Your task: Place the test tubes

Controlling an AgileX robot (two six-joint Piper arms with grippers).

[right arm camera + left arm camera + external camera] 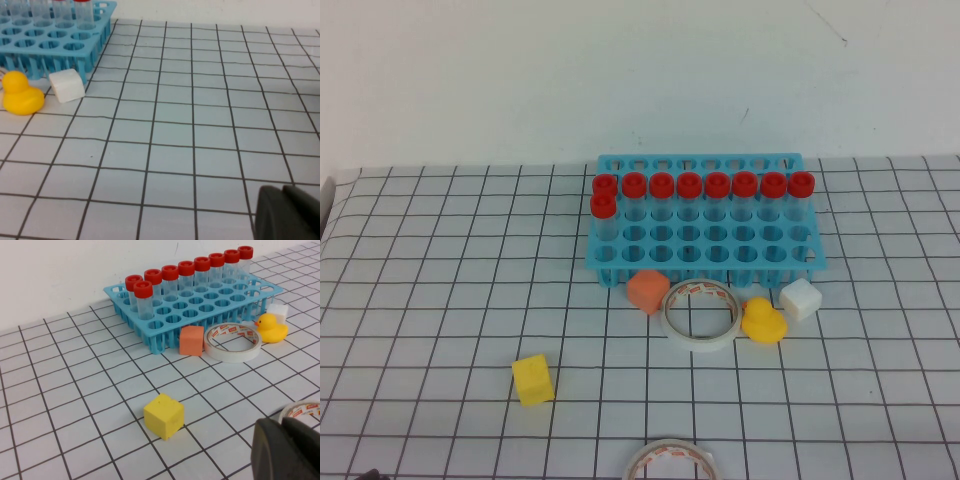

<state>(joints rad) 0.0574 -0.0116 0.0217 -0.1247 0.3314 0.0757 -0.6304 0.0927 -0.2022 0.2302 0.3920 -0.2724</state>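
A blue test tube rack [705, 258] stands at the back middle of the gridded mat. Several red-capped test tubes [717, 186] stand upright in one row of it, and one more tube [603, 206] stands a row nearer at its left end. The left wrist view shows the rack [150, 337] and tubes [186, 270] far off. My left gripper [281, 422] is shut and empty, low by the mat's front edge. My right gripper [282, 189] is shut and empty over bare mat, well right of the rack [55, 47]. Only a bit of my left arm appears in the high view.
In front of the rack lie an orange block [647, 291], a tape roll [700, 315], a yellow duck [763, 321] and a white cube [801, 298]. A yellow cube [533, 380] sits front left. A second tape roll [670, 462] lies at the front edge, beside my left gripper.
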